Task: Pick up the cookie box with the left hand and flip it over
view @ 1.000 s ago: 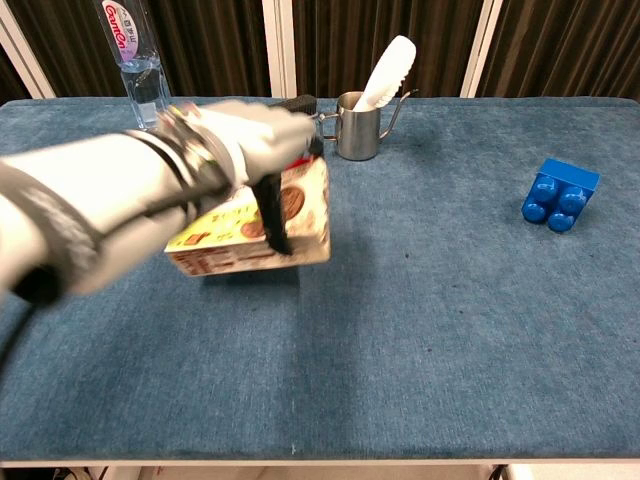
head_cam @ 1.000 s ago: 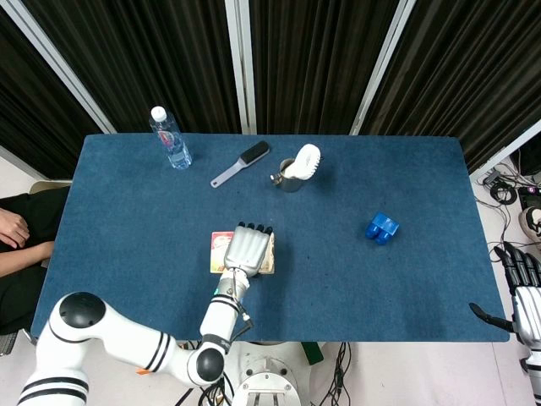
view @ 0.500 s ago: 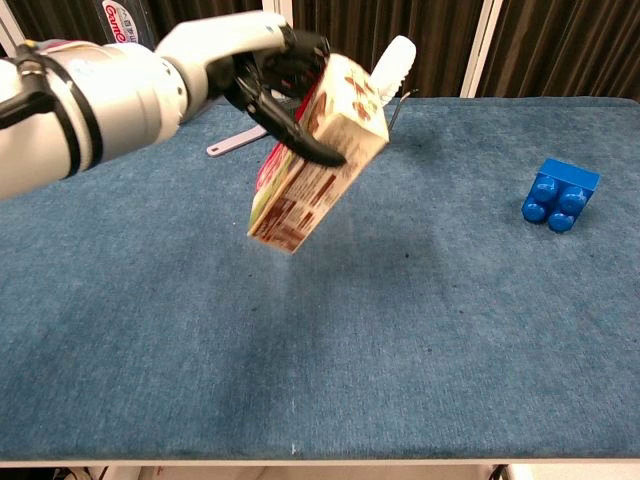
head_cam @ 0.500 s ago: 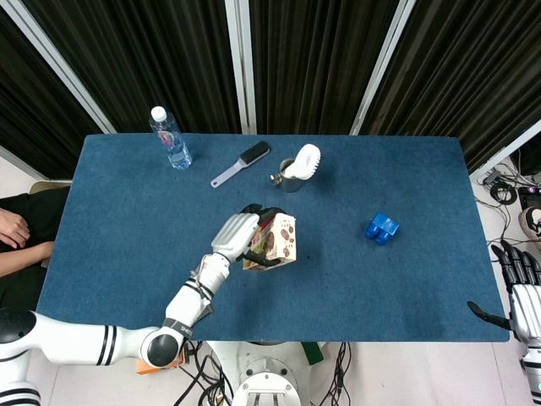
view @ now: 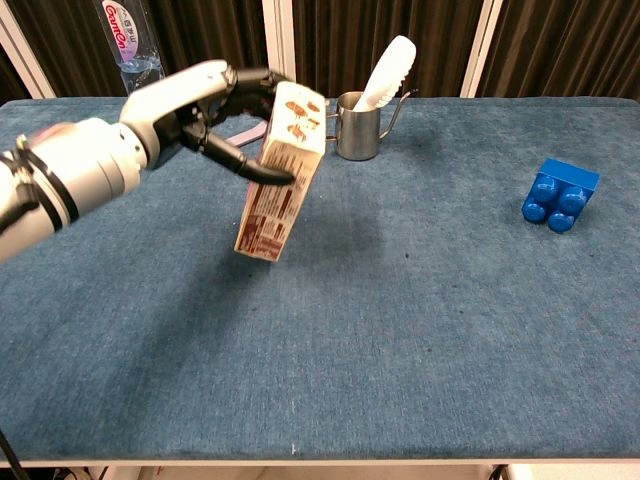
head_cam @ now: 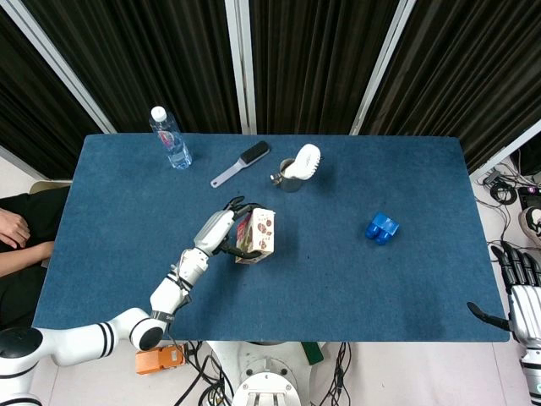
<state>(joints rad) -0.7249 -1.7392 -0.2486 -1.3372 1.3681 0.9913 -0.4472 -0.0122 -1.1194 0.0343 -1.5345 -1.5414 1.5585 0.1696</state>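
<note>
- Blue carpet-like cloth covers the worktop [head_cam: 397, 288]; behind it hang dark curtains with pale upright posts between them.
- The left hand [view: 215, 105] holds the cookie box [view: 279, 172] in the air above the cloth, thumb on the near side and the other fingers on the far side, the box standing almost on end and leaning. In the head view it is a little toward 9 o'clock from the worktop's middle.
- At 1 o'clock from the box stands a metal cup [head_cam: 289, 178] with a white brush [head_cam: 304, 161] in it; a grey brush [head_cam: 240, 163] lies at 11 o'clock, and a water bottle [head_cam: 170, 137] stands farther the same way.
- A blue block [head_cam: 382, 227] lies at 3 o'clock, well apart.
- Only the head view shows the right hand [head_cam: 522, 292], beyond the worktop's edge at 4 o'clock, fingers apart and holding nothing, and a person's hand [head_cam: 12, 227] at 9 o'clock.
- Only the chest view shows the printing on the box's narrow side.
</note>
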